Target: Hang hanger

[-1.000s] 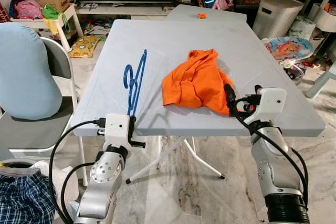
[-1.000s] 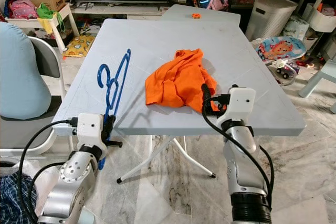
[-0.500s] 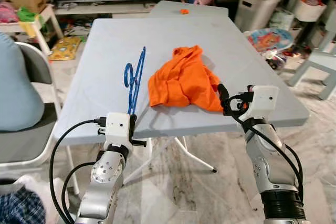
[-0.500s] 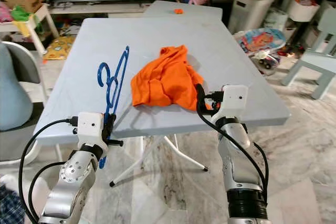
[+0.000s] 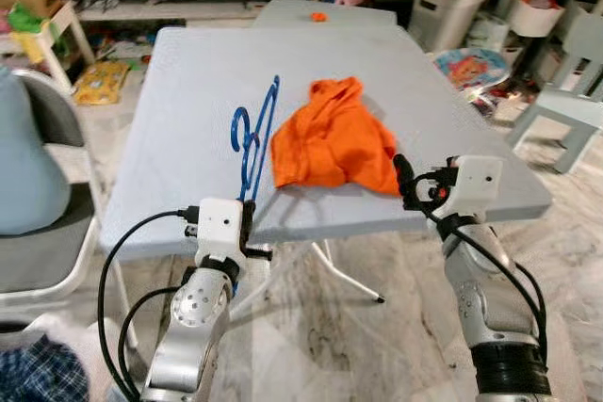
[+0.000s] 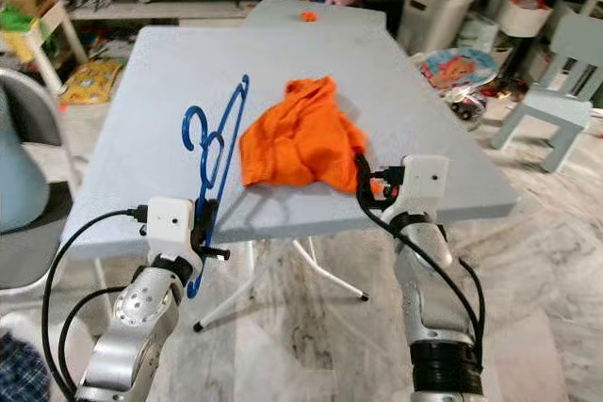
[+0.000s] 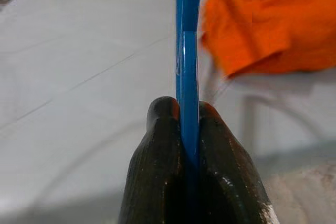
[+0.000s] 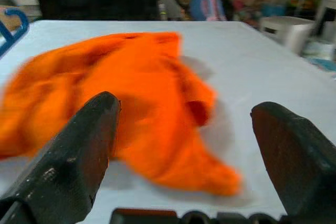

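A blue plastic hanger (image 5: 256, 134) leans over the near left edge of the grey table (image 5: 188, 91), its hook end up in the air above the tabletop. My left gripper (image 5: 247, 225) is shut on its lower bar just above the table edge; in the left wrist view both fingers (image 7: 157, 171) pinch the blue bar (image 7: 188, 66). An orange garment (image 5: 334, 138) lies crumpled on the table to the right of the hanger. My right gripper (image 5: 403, 178) hangs open at the table's near edge beside the garment's corner, holding nothing; its fingers (image 8: 73, 166) frame the orange garment (image 8: 136, 93).
A chair with a light blue cushion (image 5: 28, 167) stands at the left. A second table (image 5: 325, 14) adjoins the far end. A white bin (image 5: 445, 11) and a small pale chair (image 5: 575, 72) stand at the right. Folding table legs (image 5: 330, 270) cross below.
The whole picture has shifted, so the camera moved. My left gripper stays shut on the hanger and my right gripper stays open by the garment.
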Controlling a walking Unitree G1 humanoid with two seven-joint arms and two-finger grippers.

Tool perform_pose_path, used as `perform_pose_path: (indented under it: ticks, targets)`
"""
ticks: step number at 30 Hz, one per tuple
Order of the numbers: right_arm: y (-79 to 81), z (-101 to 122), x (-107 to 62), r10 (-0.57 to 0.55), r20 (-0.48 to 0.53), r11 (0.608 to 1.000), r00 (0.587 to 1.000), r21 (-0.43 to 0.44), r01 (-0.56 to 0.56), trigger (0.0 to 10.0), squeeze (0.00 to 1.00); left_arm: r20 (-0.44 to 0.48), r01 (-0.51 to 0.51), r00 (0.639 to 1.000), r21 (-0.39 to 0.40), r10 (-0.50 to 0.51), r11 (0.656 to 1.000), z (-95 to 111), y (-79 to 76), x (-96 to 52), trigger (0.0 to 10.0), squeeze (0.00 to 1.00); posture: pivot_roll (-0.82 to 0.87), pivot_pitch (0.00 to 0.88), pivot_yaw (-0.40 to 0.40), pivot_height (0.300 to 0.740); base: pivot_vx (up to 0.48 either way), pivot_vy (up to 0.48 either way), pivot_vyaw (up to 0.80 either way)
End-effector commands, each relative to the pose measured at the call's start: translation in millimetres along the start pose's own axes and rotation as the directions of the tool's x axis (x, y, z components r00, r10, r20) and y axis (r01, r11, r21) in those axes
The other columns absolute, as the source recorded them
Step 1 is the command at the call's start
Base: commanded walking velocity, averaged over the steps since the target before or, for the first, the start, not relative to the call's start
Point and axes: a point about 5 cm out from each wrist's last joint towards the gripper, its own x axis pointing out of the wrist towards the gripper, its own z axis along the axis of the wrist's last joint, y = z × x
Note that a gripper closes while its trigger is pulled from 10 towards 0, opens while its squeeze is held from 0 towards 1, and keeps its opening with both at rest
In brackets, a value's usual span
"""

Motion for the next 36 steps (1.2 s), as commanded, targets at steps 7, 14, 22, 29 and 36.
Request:
perform_pose_path:
  ticks: [7,14,22,29,36]
  targets:
    - [-2.6,-0.2,-0.9,-0.002,-0.007,1.000,1.000,0.004,0.002,10.0,0.00,-0.058,-0.007,0.998,-0.001,0.007,1.000,-11.5,1.4,-1.9,10.0,0.00,0.07,0.003,-0.054,0.740,-0.314,0.000,0.00]
    - [-2.0,-1.4,-0.9,0.000,-0.013,1.000,1.000,0.002,0.000,10.0,0.00,-0.045,-0.004,0.999,-0.006,0.003,1.000,-9.9,2.0,-1.8,10.0,0.00,0.07,0.008,-0.057,0.740,-0.125,0.000,0.00]
    - [-2.4,-4.1,-2.0,0.001,-0.030,1.000,1.000,0.001,-0.001,10.0,0.00,-0.034,0.030,0.999,-0.067,-0.032,0.997,-8.1,1.3,-2.4,10.0,0.00,0.06,0.013,-0.054,0.740,0.000,0.000,0.00]
    - [-0.9,-5.7,-2.9,0.018,-0.040,1.000,0.999,0.002,-0.018,10.0,0.00,-0.039,0.040,0.998,-0.067,-0.042,0.997,-8.6,2.2,-2.4,10.0,0.00,0.06,0.017,-0.058,0.740,0.000,0.000,0.00]
    - [-1.2,-7.2,-1.8,0.027,-0.055,1.000,0.998,-0.004,-0.028,10.0,0.00,-0.045,0.042,0.998,-0.074,-0.045,0.996,-8.5,3.6,-1.2,10.0,0.00,0.06,0.017,-0.064,0.740,0.000,0.000,0.00]
